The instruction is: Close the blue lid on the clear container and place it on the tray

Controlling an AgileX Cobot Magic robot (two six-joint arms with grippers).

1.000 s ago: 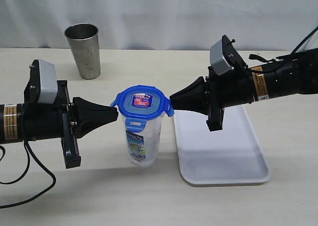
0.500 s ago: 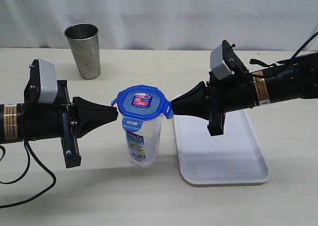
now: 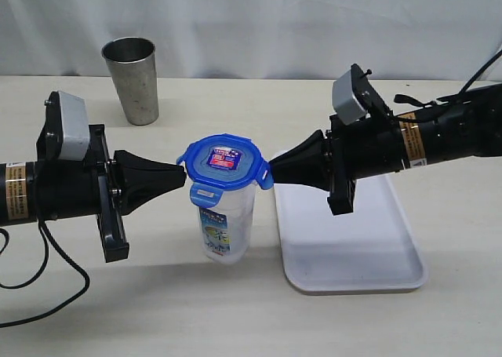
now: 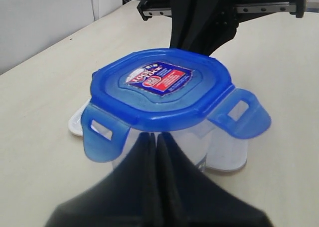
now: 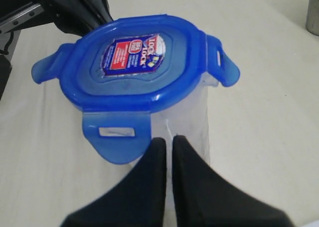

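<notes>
Blue lid point(image 3: 223, 162) turned a little; right tool point(image 3: 272, 169) tip slightly lower.

blue lid point(image 3: 224, 162), white tray point(image 3: 353, 247), grey cup point(image 3: 135, 80)

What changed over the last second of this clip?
The right claw sank slightly beside the lid, its wrist levelling out; the left claw edged up a touch. Both remain shut at opposite sides of the lid. The container, tray and steel cup stayed put; nothing gripped or released.
</notes>
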